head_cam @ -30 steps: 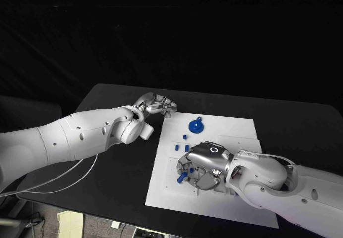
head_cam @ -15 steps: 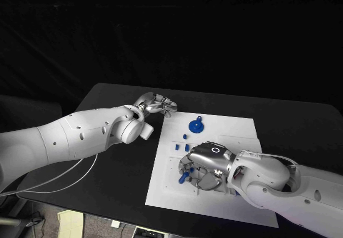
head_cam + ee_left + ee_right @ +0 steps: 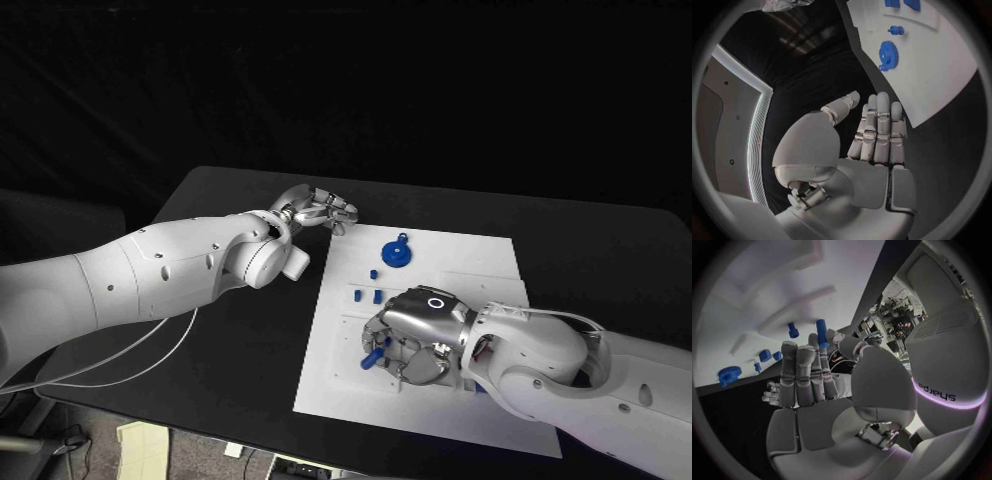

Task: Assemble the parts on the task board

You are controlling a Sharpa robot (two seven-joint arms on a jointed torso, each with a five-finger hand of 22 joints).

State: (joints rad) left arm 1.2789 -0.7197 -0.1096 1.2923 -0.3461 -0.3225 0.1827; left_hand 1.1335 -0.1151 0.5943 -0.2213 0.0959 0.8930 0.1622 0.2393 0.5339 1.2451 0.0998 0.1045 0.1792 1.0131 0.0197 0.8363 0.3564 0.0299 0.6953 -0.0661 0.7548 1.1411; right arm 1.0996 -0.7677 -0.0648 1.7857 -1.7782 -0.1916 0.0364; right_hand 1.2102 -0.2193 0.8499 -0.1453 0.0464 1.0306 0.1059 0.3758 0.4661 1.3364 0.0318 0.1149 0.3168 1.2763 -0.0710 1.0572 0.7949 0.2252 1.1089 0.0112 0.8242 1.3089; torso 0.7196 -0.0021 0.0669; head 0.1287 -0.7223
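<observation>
Centre of the head frame: white task board (image 3: 476, 262) lying on the black counter (image 3: 231, 330). Blue gear (image 3: 395, 254) in the board's upper part, well apart from both hands, with a small blue part (image 3: 374, 274) just below it and two more (image 3: 361, 295) lower left of that. Right hand (image 3: 408, 335) lowered over the board's lower middle, back of the hand facing up, fingers curled downward. Blue peg (image 3: 371, 355) pinched at its fingertips on the hand's left side; seen in the right wrist view as an upright blue cylinder (image 3: 821, 333) held between thumb and fingers (image 3: 798, 372), another short blue part (image 3: 792, 330) standing on the board just beside it. White right arm entering from the lower right corner. Left hand (image 3: 319, 211) hovering above the counter just off the board's upper left corner, near the gear but not touching it, empty. In the left wrist view, fingers (image 3: 879, 130) straight and side by side, thumb set apart, palm open, gear (image 3: 887, 54) lying on the board beyond the fingertips. Left arm stretching in from the left edge.
</observation>
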